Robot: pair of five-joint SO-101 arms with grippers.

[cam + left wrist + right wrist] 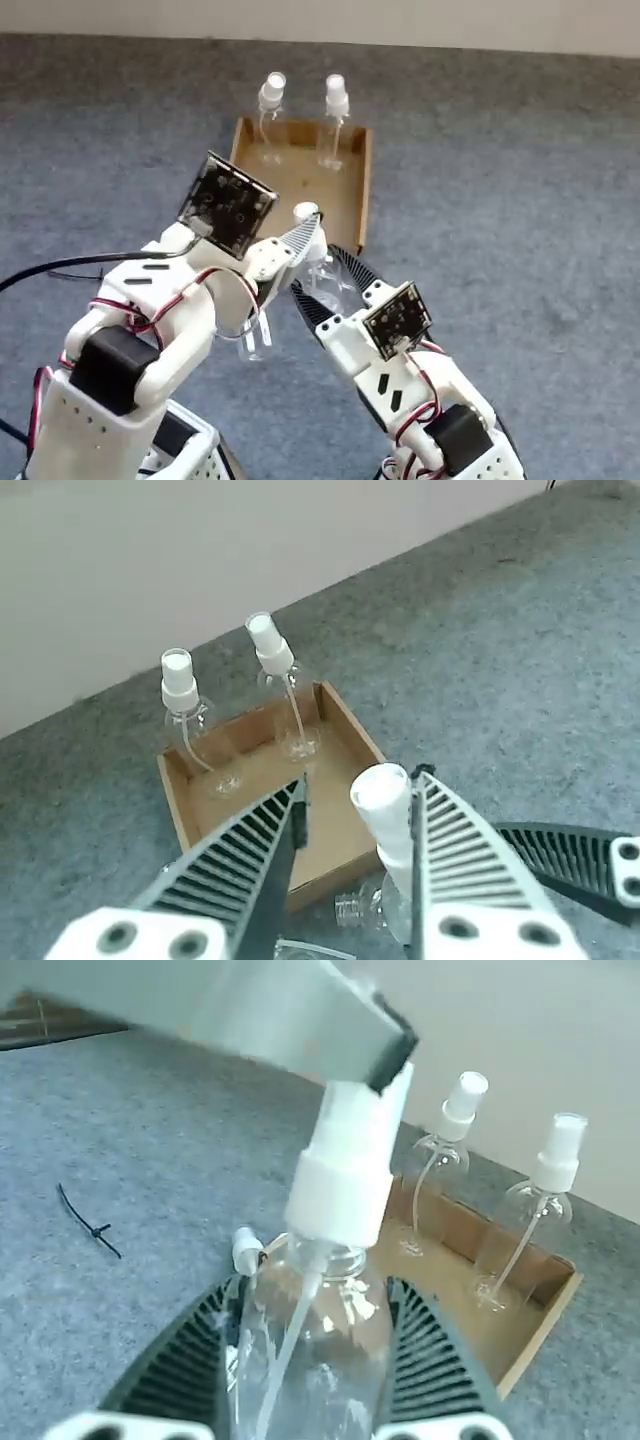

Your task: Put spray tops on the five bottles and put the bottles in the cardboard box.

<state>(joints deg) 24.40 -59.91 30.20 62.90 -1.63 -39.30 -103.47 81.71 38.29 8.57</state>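
The cardboard box (352, 190) lies on the table (520, 200) beyond both arms. Two capped bottles (270, 120) stand side by side in its far end. Just before its near wall, a third bottle (315, 1335) stands between the right gripper's (315, 1295) jaws. A spray top (383, 805) sits on its neck, with the left gripper (358, 785) around the top. A fourth bottle (255, 338) lies on the table under the left arm.

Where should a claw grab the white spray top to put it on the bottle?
Pinch the white plastic spray top by its narrow upper head, coming from above. Its wide collar and thin tube point down into the clear plastic bottle, so those must stay free. The right claw grips the bottle's round body from the sides.
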